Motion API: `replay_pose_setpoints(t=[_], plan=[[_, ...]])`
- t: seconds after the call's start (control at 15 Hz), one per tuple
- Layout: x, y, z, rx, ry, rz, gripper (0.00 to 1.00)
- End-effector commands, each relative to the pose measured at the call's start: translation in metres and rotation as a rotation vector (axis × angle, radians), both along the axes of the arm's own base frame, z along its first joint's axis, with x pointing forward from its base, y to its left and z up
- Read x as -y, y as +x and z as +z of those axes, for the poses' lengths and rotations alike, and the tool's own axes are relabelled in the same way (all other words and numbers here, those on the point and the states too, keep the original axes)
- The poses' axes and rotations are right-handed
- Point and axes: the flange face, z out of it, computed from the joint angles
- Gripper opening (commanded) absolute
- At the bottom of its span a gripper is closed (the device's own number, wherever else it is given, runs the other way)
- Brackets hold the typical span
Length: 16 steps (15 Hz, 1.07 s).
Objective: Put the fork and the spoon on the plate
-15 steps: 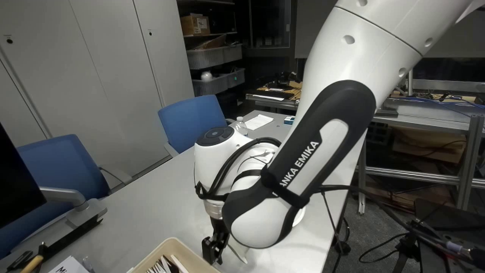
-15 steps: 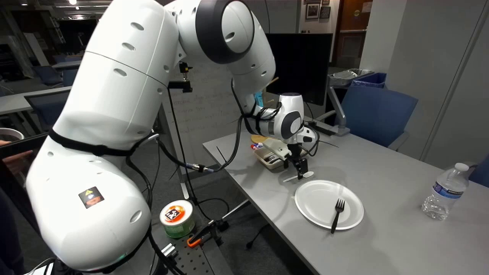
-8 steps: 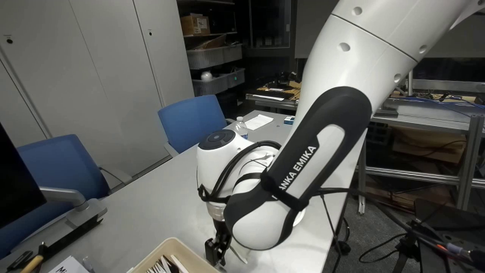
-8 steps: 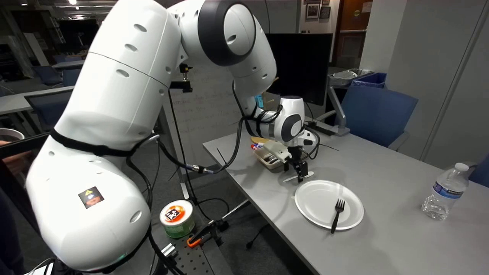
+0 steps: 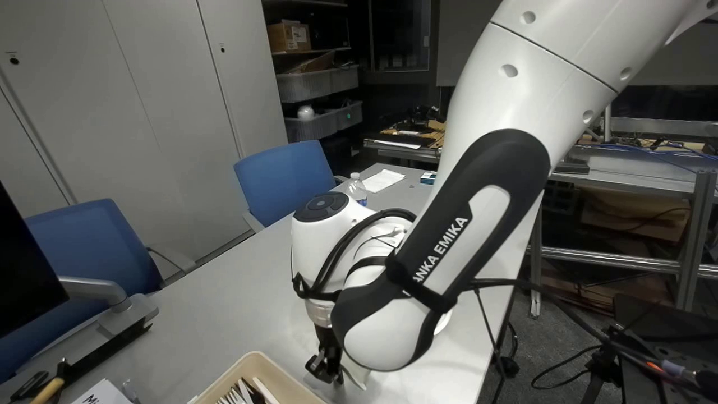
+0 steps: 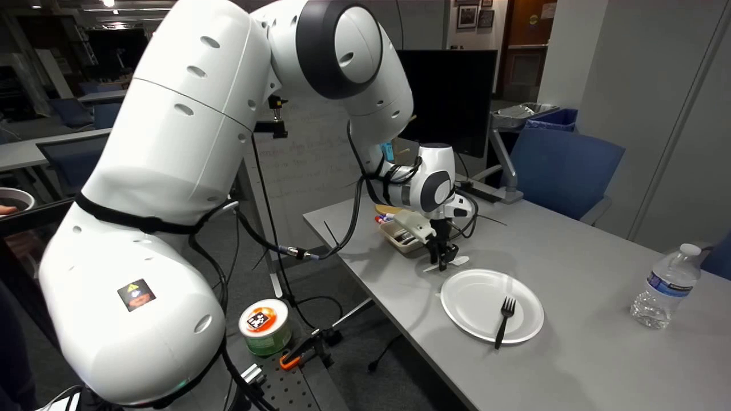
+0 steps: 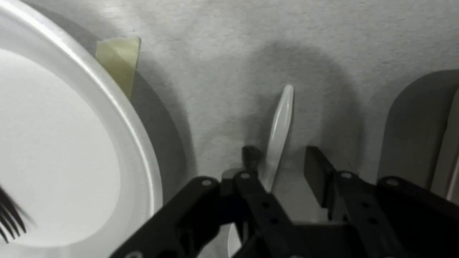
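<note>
In the wrist view the spoon [image 7: 278, 141] lies off the plate [image 7: 68, 143], its handle aslant between the parted fingers [image 7: 319, 179] of the gripper [image 7: 282, 157], closer to the plate-side one; closing them should pinch it. In an exterior view the fork [image 6: 503, 324] rests on the plate.

Your gray table [image 6: 605, 365] holds a round white plate [image 6: 474, 299] with yellow tape [image 7: 120, 61] by its edge, a white spoon [image 7: 280, 129] between that plate and a tan box [image 5: 280, 377], and, farther off, a clear bottle [image 6: 665, 287] standing up.
</note>
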Motion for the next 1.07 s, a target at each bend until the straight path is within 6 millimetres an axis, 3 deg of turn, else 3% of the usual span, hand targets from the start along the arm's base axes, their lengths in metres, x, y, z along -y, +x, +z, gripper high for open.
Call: replay_pose_setpoints(t=[0.0, 0.13, 0.53, 1.0], plan=[[-0.001, 0.005, 0.003, 0.021, 0.007, -0.016, 0.09], [0.000, 0.005, 0.006, 0.025, 0.008, -0.017, 0.00], [0.005, 0.005, 0.027, 0.052, 0.016, -0.020, 0.02], [0.027, 0.011, 0.078, 0.140, 0.019, -0.040, 0.02]])
